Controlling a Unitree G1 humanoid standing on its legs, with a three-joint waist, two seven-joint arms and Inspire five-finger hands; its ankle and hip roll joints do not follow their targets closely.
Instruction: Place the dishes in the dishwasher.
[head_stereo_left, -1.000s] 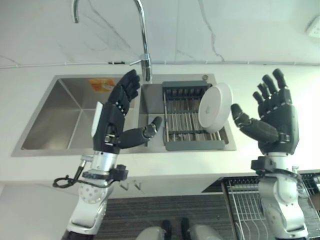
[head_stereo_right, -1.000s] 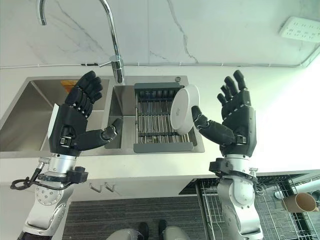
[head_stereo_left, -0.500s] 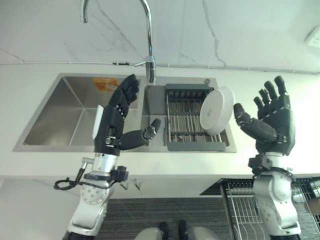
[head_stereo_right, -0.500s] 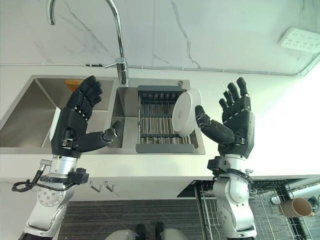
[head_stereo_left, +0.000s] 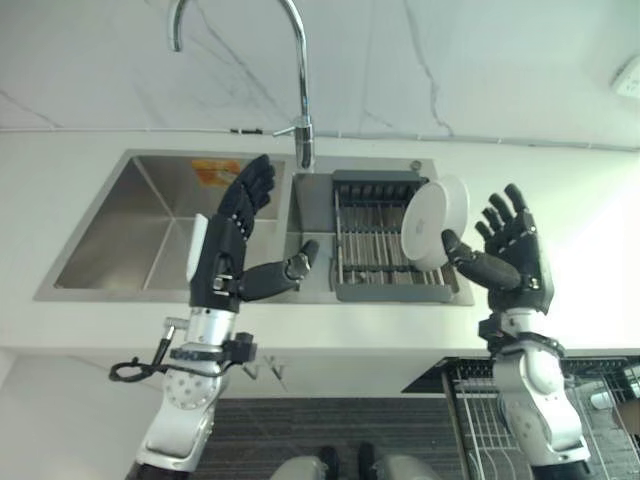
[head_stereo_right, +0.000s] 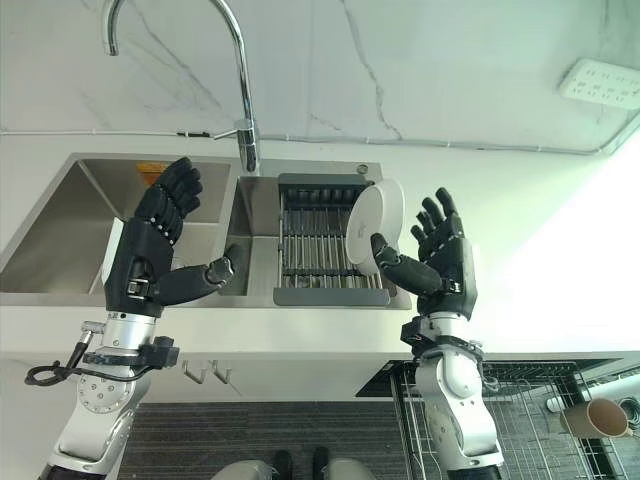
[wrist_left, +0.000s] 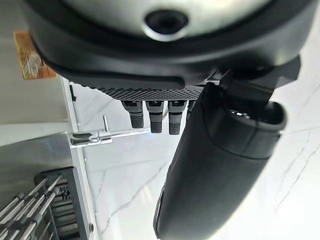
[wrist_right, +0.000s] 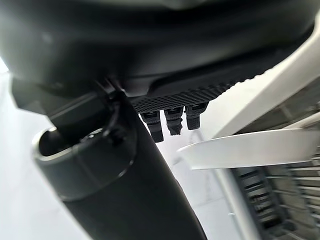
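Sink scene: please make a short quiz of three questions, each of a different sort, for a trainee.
1. True or false: the white plate stands on edge in the drying rack.
2. Which hand is beside the plate? A) left hand B) right hand
3. Fill in: both hands have their fingers ____.

Key: 1 true. 2 B: its thumb reaches toward the plate's rim, but the fingers are not around it. 3 open, spread above the sink and the counter.

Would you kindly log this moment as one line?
right hand: open, beside white plate | plate: tilted in sink rack | left hand: open, over sink
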